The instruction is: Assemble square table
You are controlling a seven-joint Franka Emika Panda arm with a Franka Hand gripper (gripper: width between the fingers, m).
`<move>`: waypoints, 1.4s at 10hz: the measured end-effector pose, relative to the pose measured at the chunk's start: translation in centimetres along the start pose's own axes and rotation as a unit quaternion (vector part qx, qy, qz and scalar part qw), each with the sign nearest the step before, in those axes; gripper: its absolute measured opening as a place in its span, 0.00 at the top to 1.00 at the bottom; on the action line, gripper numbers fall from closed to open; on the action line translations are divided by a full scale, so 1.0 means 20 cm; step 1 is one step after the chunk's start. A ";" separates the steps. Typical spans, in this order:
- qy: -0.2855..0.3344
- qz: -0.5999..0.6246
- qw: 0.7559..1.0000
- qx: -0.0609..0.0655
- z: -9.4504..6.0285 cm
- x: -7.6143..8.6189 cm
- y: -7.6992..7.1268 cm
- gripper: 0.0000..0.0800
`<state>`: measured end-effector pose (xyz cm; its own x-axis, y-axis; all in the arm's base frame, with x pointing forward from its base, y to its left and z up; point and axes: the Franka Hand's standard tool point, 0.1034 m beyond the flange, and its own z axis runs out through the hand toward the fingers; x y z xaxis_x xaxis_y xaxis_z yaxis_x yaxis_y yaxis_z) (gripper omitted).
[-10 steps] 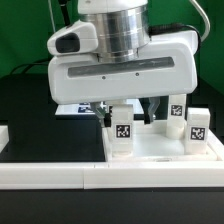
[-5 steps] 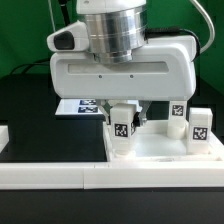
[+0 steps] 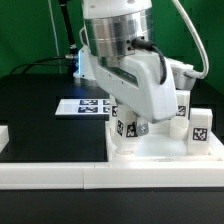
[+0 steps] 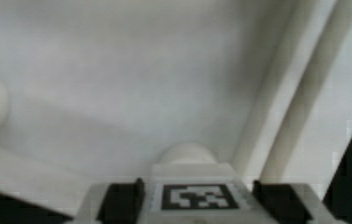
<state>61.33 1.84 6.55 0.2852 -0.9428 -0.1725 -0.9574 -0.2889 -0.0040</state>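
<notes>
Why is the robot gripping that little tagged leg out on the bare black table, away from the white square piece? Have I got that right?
Not quite. The jaws are closed on a tagged leg, but that leg stands on the white square table top, at its near corner, not on the bare black table. The exterior view shows it; the wrist view shows the white slab beneath the leg too.

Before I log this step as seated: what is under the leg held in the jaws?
The leg stands on the square table slab at its near corner. Whether its base sits in a socket cannot be seen; the leg itself covers it.
</notes>
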 end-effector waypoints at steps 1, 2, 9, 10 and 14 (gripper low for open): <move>-0.014 0.063 0.998 0.015 0.00 0.01 -0.01 0.63; -0.010 0.090 0.995 0.046 -0.01 0.06 -0.03 0.63; 0.033 -0.253 0.966 0.028 -0.02 0.04 -0.03 0.21; 0.035 -0.284 0.958 0.026 -0.02 0.04 -0.03 0.19; 0.055 -0.494 0.868 0.016 -0.01 0.13 0.00 0.19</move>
<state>62.15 -0.63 6.37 0.9682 -0.2488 0.0251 -0.2440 -0.9618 -0.1239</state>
